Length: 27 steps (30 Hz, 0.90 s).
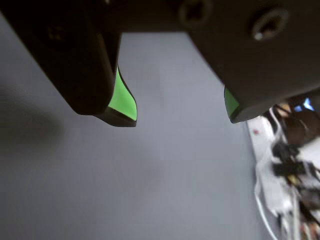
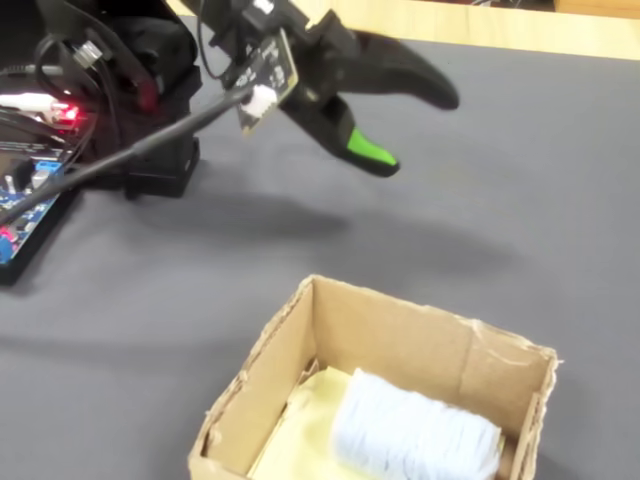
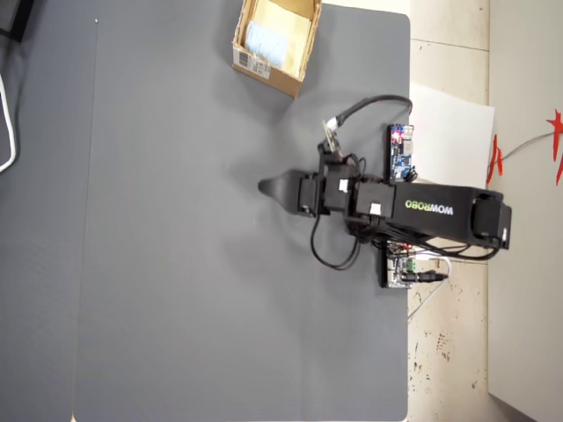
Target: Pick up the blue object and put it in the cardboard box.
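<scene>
The blue object (image 2: 415, 435) is a pale, ribbed roll lying inside the cardboard box (image 2: 392, 322) on yellowish paper. From overhead, the blue object (image 3: 264, 39) shows in the cardboard box (image 3: 264, 74) at the mat's top edge, with the white label on the box's outer side. My gripper (image 1: 181, 119) is open, its green pads well apart with only grey mat between them. In the fixed view the gripper (image 2: 415, 130) hangs above the mat, behind the box and apart from it. Overhead, the gripper (image 3: 264, 186) points left, well below the box.
A dark-blue circuit board (image 3: 400, 151) and cables (image 3: 352, 110) lie by the arm's base at the mat's right edge. More electronics (image 2: 30, 200) sit at the left of the fixed view. White paper (image 3: 449, 132) lies off the mat. Cables (image 1: 285, 170) show at the wrist view's right.
</scene>
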{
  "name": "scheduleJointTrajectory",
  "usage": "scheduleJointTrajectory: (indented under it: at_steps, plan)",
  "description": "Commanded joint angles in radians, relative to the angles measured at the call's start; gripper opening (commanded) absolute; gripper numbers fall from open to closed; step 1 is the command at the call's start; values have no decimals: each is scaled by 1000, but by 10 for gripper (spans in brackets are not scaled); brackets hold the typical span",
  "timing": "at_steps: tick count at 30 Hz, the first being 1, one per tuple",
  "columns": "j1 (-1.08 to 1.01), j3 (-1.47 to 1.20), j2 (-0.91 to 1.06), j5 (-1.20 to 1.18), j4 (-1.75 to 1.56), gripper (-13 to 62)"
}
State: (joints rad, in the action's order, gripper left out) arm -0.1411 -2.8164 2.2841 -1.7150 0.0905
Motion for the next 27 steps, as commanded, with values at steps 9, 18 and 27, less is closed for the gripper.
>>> scheduleJointTrajectory:
  at_steps: [9, 18, 27]
  plan:
    - [54, -166, 84, -35, -98, 342]
    - [55, -302, 86, -38, -132, 342]
    - [31, -302, 80, -38, -57, 341]
